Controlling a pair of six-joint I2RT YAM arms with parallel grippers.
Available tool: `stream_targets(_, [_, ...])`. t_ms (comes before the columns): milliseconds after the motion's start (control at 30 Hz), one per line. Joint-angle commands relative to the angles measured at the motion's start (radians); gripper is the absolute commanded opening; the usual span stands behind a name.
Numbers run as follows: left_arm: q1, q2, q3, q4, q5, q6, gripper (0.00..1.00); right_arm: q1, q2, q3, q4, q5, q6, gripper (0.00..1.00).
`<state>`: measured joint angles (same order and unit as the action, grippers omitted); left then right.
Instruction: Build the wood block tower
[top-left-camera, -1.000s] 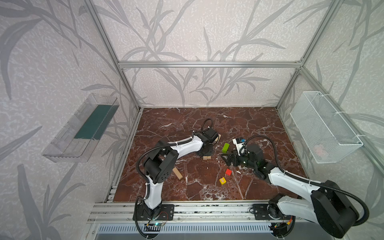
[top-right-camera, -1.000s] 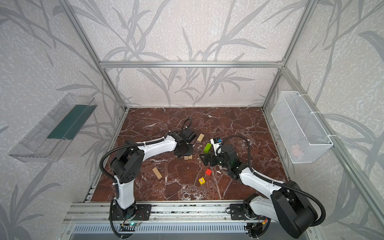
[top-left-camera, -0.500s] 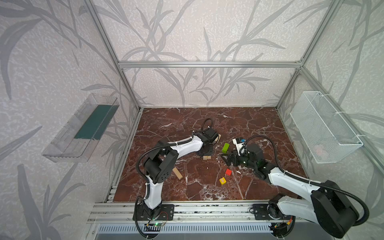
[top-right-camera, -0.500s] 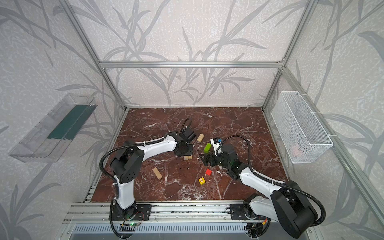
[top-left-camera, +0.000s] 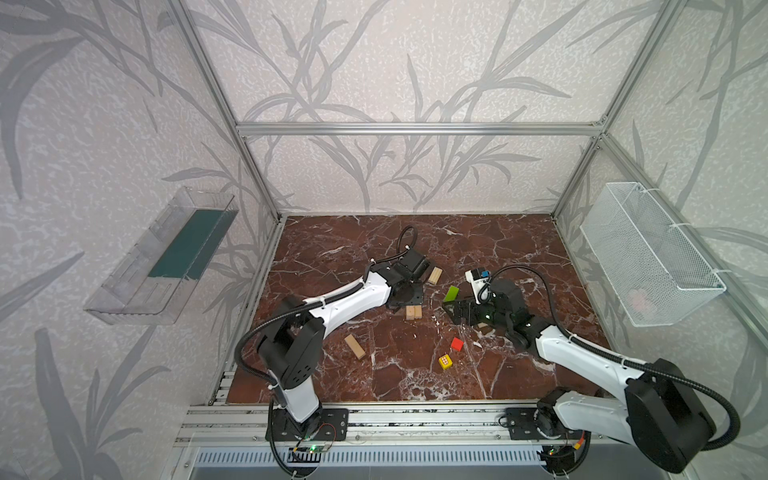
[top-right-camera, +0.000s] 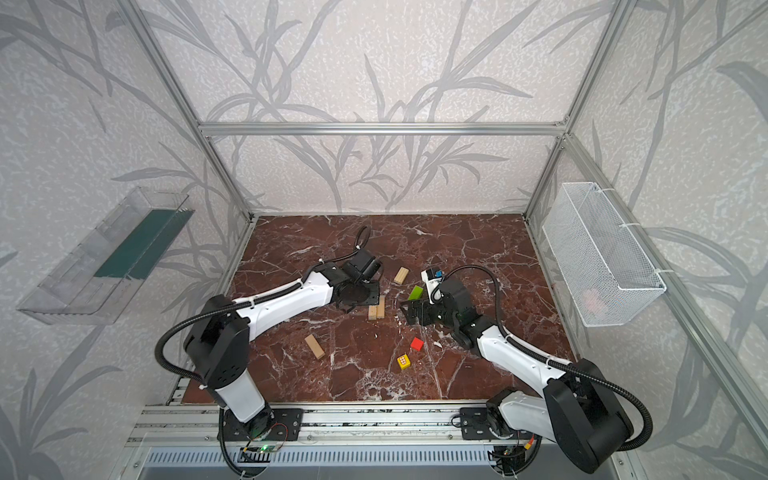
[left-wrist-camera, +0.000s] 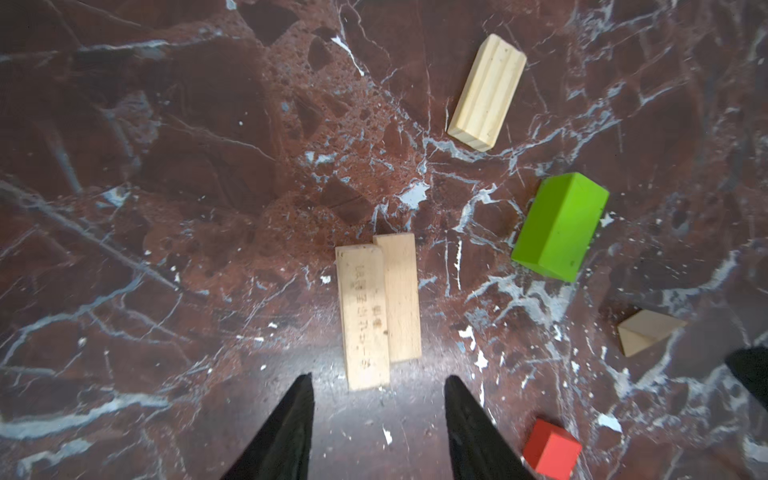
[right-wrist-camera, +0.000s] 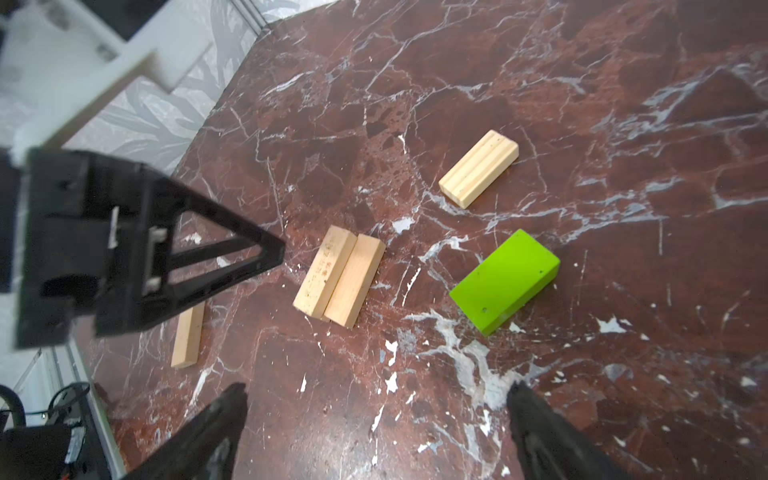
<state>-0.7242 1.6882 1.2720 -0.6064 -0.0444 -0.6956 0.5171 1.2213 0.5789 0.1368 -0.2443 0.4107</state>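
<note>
Footing only, nothing stacked.
My left pincer (left-wrist-camera: 379, 380) hangs spread and empty at the paired tan bars (left-wrist-camera: 376, 309), which I read as a flush footing on the desk (left-wrist-camera: 166, 208); right pincer (right-wrist-camera: 376, 386) spread, lime-green bar (right-wrist-camera: 505, 280) beside them.

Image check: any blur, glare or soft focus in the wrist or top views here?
Left wrist view: paired tan bars sharp, left gripper fingertips soft, pale sheen on the marble between them. Right wrist view: green bar crisp, the left gripper blurred. Both top views: evenly lit, sharp.
</note>
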Motion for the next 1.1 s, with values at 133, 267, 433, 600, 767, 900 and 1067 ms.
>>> stream_targets(133, [0.006,-0.217,-0.135,-0.012,-0.055,0.043,0.56,-0.004,0.095,0.199,-0.274,0.073,0.031,0.96])
stream_targets(267, [0.006,-0.342,-0.260,0.077,-0.053,0.049,0.59,-0.003,0.134,0.281,-0.402,0.142,0.045,0.96])
stream_targets(433, [0.006,-0.462,-0.365,0.133,-0.006,0.053,0.66,-0.003,0.142,0.308,-0.528,0.197,0.034,0.96])
stream_targets(600, [0.006,-0.552,-0.415,0.129,0.011,0.045,0.71,0.037,0.144,0.309,-0.571,0.177,0.036,0.92])
stream_targets(767, [0.007,-0.640,-0.445,0.052,-0.033,0.015,0.74,0.153,0.169,0.343,-0.610,0.192,0.045,0.90])
stream_targets(900, [0.008,-0.722,-0.447,-0.064,-0.105,-0.022,0.76,0.292,0.215,0.384,-0.614,0.209,0.057,0.89])
stream_targets(1067, [0.009,-0.844,-0.435,-0.235,-0.195,-0.081,0.76,0.466,0.312,0.448,-0.525,0.215,0.048,0.85])
